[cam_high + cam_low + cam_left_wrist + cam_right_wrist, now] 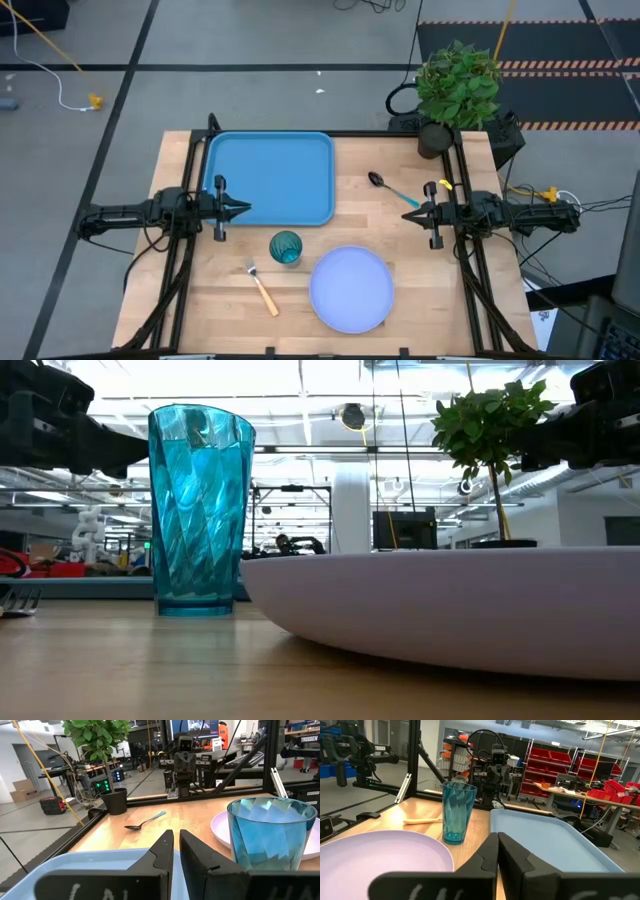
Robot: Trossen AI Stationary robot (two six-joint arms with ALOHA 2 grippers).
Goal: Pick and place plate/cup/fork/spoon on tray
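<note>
Blue tray [270, 178] bare; left gripper [245, 209] at its edge, right gripper [407, 215] opposite, both closed, empty-handed

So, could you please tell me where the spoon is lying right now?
In the high view the spoon lies on the bare table right of the tray, near the potted plant, just ahead of the right end effector.

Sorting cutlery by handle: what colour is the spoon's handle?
Light blue on the spoon, clearest in the high view, right of the tray.
</note>
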